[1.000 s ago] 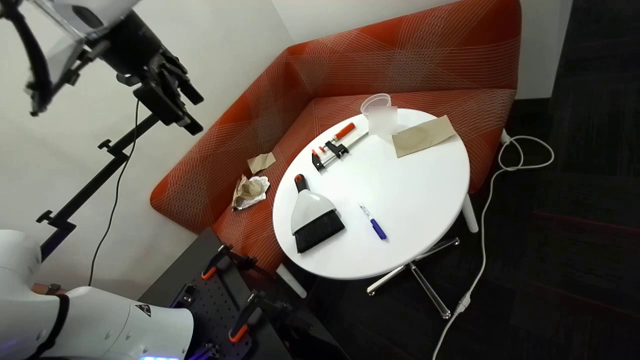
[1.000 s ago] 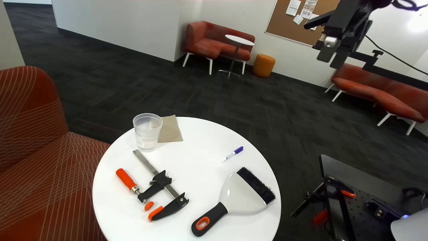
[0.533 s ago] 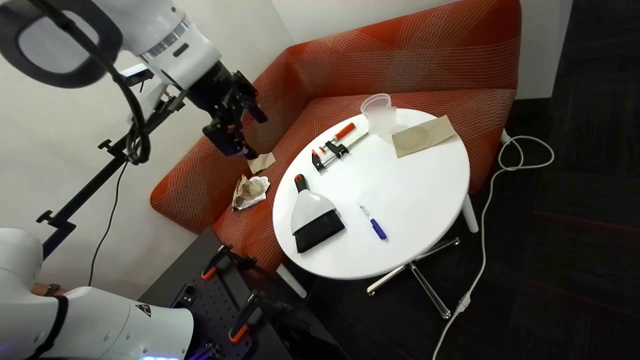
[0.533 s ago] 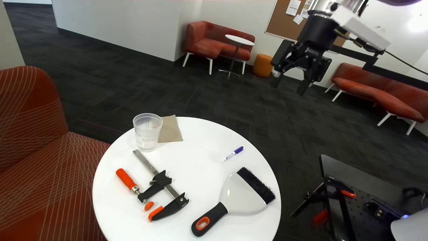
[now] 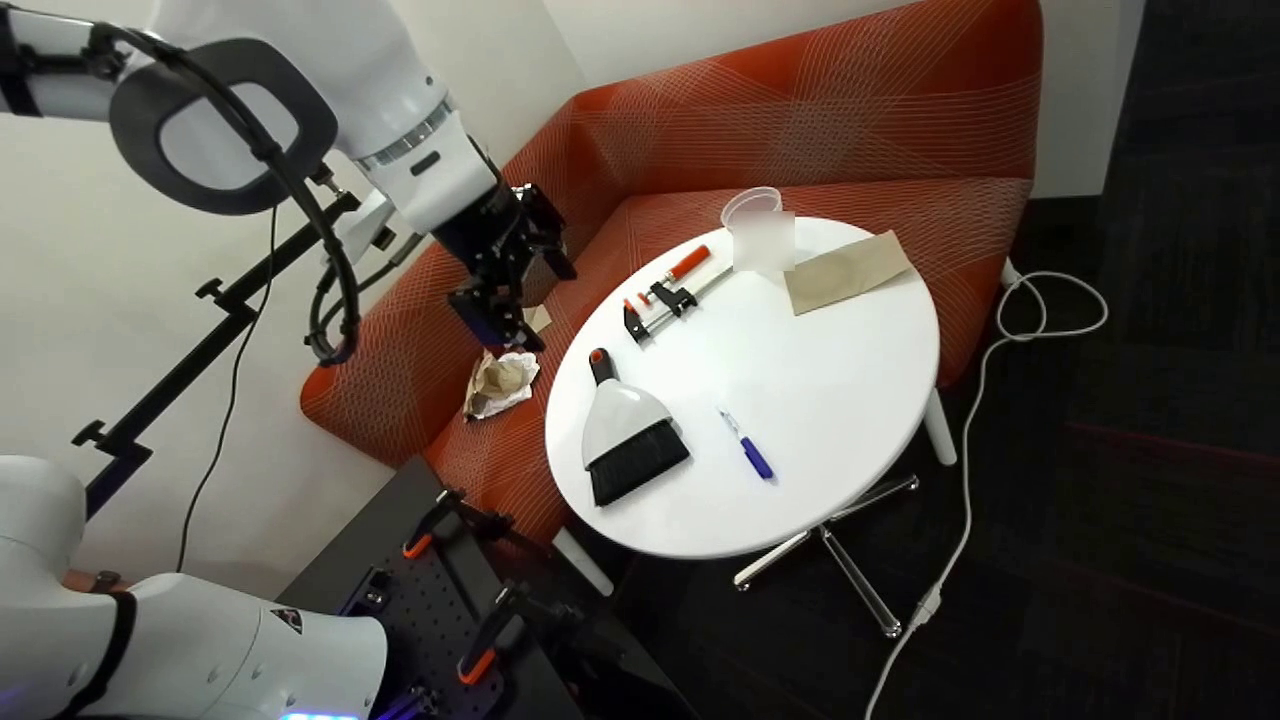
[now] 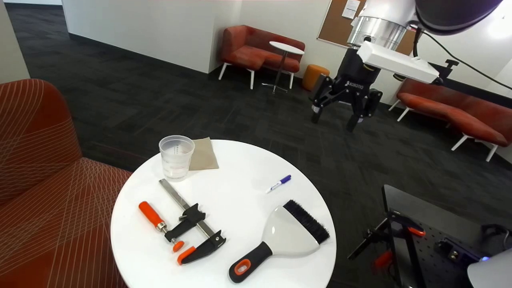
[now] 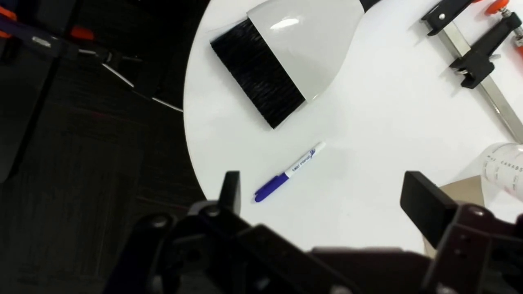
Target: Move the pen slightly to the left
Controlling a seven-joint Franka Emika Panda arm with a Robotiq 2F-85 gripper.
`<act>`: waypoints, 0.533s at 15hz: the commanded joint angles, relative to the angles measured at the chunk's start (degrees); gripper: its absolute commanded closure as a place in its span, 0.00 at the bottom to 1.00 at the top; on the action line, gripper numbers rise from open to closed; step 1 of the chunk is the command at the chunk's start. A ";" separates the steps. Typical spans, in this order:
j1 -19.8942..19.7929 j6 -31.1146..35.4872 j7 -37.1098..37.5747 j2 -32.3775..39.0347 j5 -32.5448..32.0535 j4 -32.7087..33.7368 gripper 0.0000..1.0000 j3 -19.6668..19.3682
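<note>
The pen has a blue cap and a white barrel. It lies on the round white table in both exterior views (image 5: 756,457) (image 6: 285,179). In the wrist view the pen (image 7: 273,187) lies slanted on the table, seen between the fingers and nearer the left one. My gripper shows in both exterior views (image 5: 548,306) (image 6: 333,122), well above the table and apart from the pen. In the wrist view the gripper (image 7: 321,185) has its fingers wide apart with nothing held between them.
On the white table (image 6: 236,216) lie a dustpan brush (image 6: 292,236) near the pen, a bar clamp (image 6: 194,216), a clear cup (image 6: 176,158) and a brown paper napkin (image 6: 205,155). A red bench (image 5: 800,130) curves behind the table.
The arm has swung toward the table and lower, and the gripper has turned to point downward. In an exterior view it came from the upper left toward the table. The pen has not moved.
</note>
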 commanded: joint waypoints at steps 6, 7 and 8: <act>-0.03 3.29 11.22 7.72 0.80 3.14 0.00 -2.05; 0.15 4.35 13.05 9.79 1.73 3.81 0.00 -2.53; 0.38 5.69 14.67 11.50 2.46 4.32 0.00 -2.93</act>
